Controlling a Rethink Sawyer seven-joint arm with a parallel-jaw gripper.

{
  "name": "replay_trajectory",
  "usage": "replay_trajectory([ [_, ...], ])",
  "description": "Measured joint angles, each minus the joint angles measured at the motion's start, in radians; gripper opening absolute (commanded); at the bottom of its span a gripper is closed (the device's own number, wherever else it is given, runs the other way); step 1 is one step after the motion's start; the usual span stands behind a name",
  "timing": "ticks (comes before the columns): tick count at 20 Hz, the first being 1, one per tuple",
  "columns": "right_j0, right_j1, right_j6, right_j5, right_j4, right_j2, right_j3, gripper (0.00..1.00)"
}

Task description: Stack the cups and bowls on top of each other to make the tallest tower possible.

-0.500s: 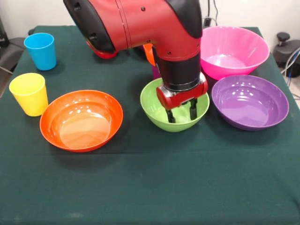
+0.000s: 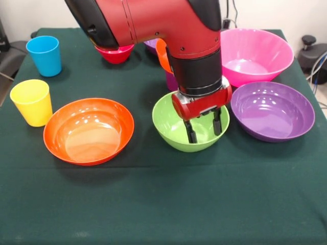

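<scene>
My gripper [image 2: 204, 128] hangs into the medium green bowl [image 2: 171, 127] at the table's middle. Its two black fingers [image 2: 190, 131] stand apart, one inside the bowl and the other by the bowl's right rim, so it looks open. The wide orange bowl [image 2: 88, 130] sits to the left, with the yellow cup [image 2: 32, 102] and the blue cup [image 2: 43, 55] beyond it. A purple bowl [image 2: 272, 111] and the largest pink bowl [image 2: 254, 55] sit to the right. The small red bowl [image 2: 116, 53], the small orange bowl [image 2: 161, 55] and the purple cup [image 2: 170, 80] are partly hidden behind the arm. A short tower stands: the small orange bowl on the purple cup.
A sliver of a second purple bowl [image 2: 150, 45] shows behind the arm. The red arm [image 2: 153, 23] covers the table's far middle. The green cloth [image 2: 163, 204] spreads toward the front edge.
The gripper has moved slightly right and toward the front edge. The green bowl has shifted forward with it. The arm's upper part has risen, uncovering more of the red bowl.
</scene>
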Motion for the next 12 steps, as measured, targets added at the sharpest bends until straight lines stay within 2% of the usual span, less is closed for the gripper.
replay_trajectory([
  [12, -0.005, -0.008, 0.000, -0.001, 0.066, 0.045, -0.020, 1.00],
])
